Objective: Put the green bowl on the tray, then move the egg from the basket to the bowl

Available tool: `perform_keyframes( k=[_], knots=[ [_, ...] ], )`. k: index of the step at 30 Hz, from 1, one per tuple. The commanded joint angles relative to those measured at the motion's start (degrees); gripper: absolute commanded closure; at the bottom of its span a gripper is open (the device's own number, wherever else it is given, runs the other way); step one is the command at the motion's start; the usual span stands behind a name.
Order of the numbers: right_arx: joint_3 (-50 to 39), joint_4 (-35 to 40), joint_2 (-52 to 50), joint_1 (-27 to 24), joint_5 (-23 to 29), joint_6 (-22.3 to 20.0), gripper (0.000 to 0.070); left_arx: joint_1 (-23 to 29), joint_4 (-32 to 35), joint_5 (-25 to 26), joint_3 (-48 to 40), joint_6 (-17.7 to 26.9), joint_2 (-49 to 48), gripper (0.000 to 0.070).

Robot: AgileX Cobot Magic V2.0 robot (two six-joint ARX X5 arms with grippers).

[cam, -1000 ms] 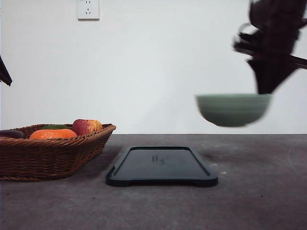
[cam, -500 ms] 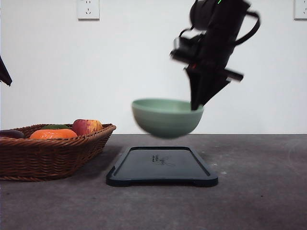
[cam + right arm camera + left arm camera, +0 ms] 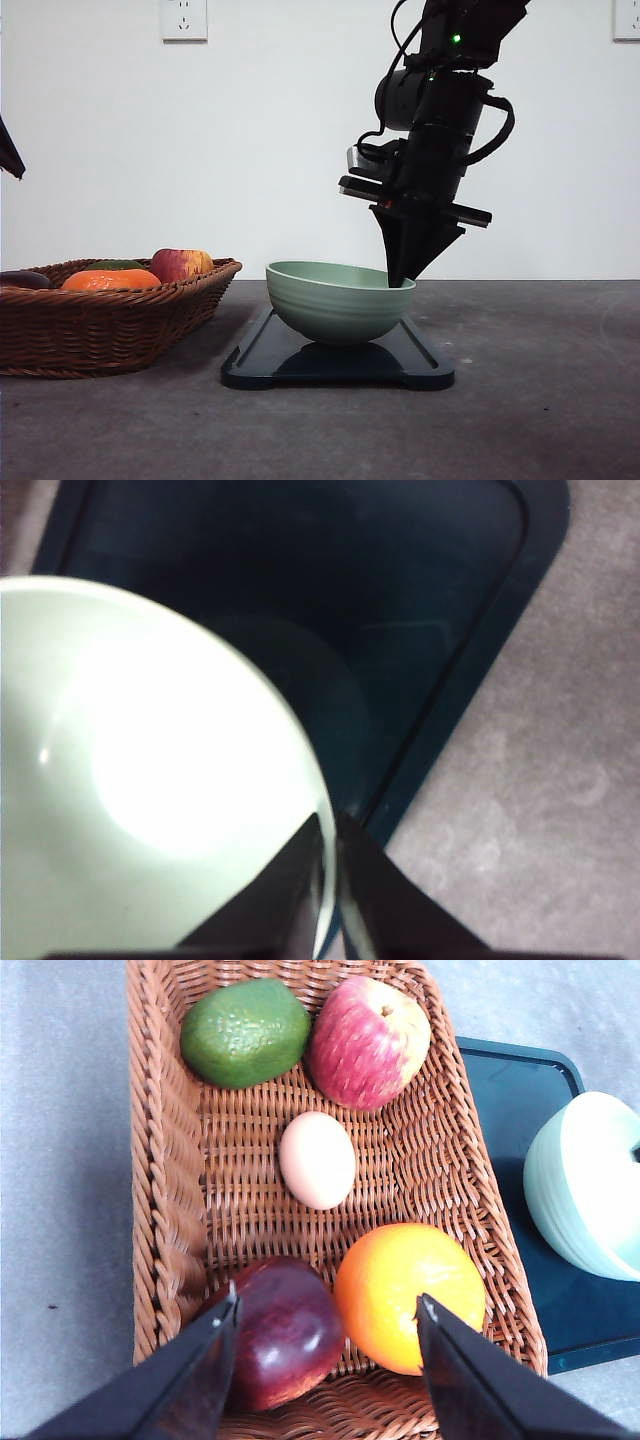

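The green bowl (image 3: 338, 300) has its base down on the dark tray (image 3: 432, 372), slightly tilted. My right gripper (image 3: 398, 280) is shut on the bowl's right rim, one finger inside and one outside. The right wrist view shows the same pinch (image 3: 330, 825) on the bowl (image 3: 150, 770) over the tray (image 3: 420, 600). The egg (image 3: 317, 1159) lies in the middle of the wicker basket (image 3: 160, 1190). My left gripper (image 3: 328, 1300) hovers open above the basket's near end, holding nothing. The bowl (image 3: 590, 1185) and tray (image 3: 510, 1090) appear beside the basket.
Around the egg in the basket (image 3: 100, 325) lie a green avocado (image 3: 245, 1032), a red apple (image 3: 368, 1040), an orange (image 3: 410, 1295) and a dark red fruit (image 3: 285, 1330). Bare grey table (image 3: 540, 400) stretches right of the tray. A white wall stands behind.
The right arm carried the bowl leftward from high on the right and lowered it onto the tray. The basket and tray stayed put.
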Motion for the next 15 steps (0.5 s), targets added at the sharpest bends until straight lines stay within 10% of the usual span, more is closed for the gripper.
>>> perform_keyframes(
  k=[1, 6, 15],
  knots=[
    [1.33, 0.65, 1.51, 0.45, 0.44, 0.66, 0.0674, -0.04, 0.59, 0.17, 1.07, -0.02, 0.44, 0.0351],
    [1.93, 0.87, 1.31, 0.71, 0.43, 1.0, 0.0367, -0.04, 0.57, 0.17, 1.07, -0.02, 0.44, 0.035],
    [2.0, 7.45, -3.52, 0.67, 0.85, 1.29, 0.0353, -0.04, 0.59, 0.15, 1.07, 0.02, 0.44, 0.035]
  ],
)
